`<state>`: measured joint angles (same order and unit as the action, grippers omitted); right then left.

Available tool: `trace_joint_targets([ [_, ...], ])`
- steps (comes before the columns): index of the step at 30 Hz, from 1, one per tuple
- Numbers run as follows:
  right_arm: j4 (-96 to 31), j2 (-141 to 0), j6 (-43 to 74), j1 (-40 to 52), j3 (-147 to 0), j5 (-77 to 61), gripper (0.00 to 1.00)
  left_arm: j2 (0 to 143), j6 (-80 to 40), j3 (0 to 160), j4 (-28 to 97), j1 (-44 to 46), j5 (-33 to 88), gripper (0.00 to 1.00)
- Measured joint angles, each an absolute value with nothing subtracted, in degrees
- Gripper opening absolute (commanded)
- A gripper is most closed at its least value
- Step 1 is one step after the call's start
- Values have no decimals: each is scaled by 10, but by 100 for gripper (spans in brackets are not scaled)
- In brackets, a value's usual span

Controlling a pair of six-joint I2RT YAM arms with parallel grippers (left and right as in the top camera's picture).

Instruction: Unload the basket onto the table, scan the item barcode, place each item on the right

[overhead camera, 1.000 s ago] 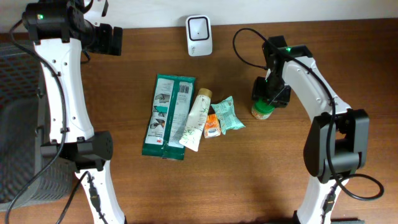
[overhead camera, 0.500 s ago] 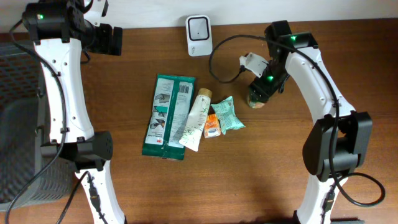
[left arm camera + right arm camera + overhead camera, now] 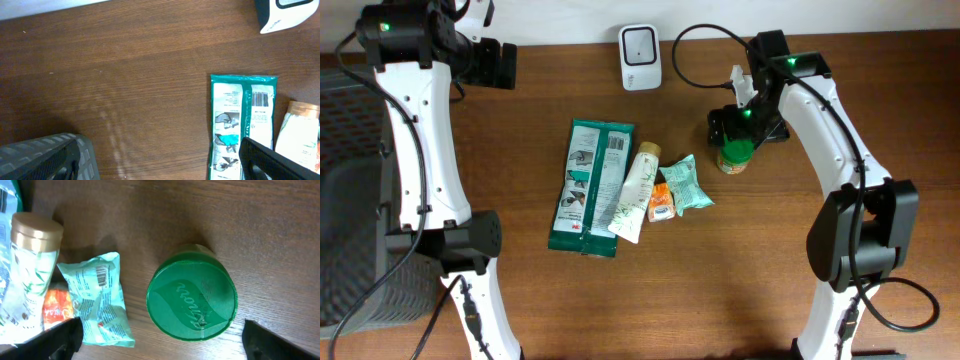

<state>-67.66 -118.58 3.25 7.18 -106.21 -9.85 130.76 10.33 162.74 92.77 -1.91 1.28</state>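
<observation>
A jar with a green Knorr lid stands upright on the wooden table. My right gripper hovers above it, open, its fingers wide on either side of the lid and touching nothing. The white scanner stands at the table's back edge. My left gripper is open and empty at the far left back, over bare wood.
Mid-table lie a green wipes pack with a printed barcode, a cream tube, a teal sachet and an orange packet. A grey basket stands off the left edge.
My right gripper has opened wider and swung back toward the scanner side. The jar's green lid, covered before, now shows in full beneath it. The left arm is still.
</observation>
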Motion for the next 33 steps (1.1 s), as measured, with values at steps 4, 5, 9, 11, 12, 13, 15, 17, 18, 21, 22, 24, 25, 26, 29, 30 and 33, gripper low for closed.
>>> trace_joint_targets([
  [4, -671, -1186, 166, 72, -1062, -73, 89, 1308, 103, 1627, 928, -19, 13, 99],
  [5, -668, -1186, 199, 72, -1062, -58, 97, 1308, 103, 1627, 928, -19, 13, 99],
  [9, -659, -1188, 271, 73, -1062, -18, 100, 1308, 103, 1627, 928, -19, 13, 99],
  [11, -658, -1209, 283, 73, -1062, -15, 99, 1308, 103, 1627, 928, -19, 13, 99],
  [12, -657, -1219, 285, 73, -1062, -15, 98, 1308, 103, 1627, 928, -19, 13, 99],
  [13, -657, -1231, 285, 73, -1062, -15, 96, 1308, 103, 1627, 928, -19, 13, 99],
  [15, -657, -1256, 287, 73, -1061, -16, 87, 1308, 103, 1627, 928, -19, 13, 99],
  [17, -658, -1256, 288, 73, -1061, -16, 84, 1308, 103, 1627, 928, -19, 13, 99],
  [18, -660, -1256, 287, 73, -1061, -17, 80, 1308, 103, 1627, 928, -19, 13, 99],
  [21, -674, -1256, 286, 74, -1061, -21, 64, 1308, 103, 1627, 928, -19, 13, 99],
  [22, -675, -1256, 287, 74, -1061, -23, 59, 1308, 103, 1627, 928, -19, 13, 99],
  [24, -679, -1256, 283, 74, -1061, -22, 59, 1308, 103, 1627, 928, -19, 13, 99],
  [25, -679, -1256, 281, 74, -1061, -22, 59, 1308, 103, 1627, 928, -19, 13, 99],
  [26, -679, -1256, 274, 74, -1061, -23, 59, 1308, 103, 1627, 928, -19, 13, 99],
  [29, -684, -1255, 201, 74, -1063, -41, 57, 1308, 103, 1627, 928, -19, 13, 99],
  [30, -686, -1255, 166, 74, -1068, -57, 56, 1308, 103, 1627, 928, -19, 13, 99],
  [33, -702, -1252, -1, 74, -1087, -96, 50, 1308, 103, 1627, 928, -19, 13, 99],
])
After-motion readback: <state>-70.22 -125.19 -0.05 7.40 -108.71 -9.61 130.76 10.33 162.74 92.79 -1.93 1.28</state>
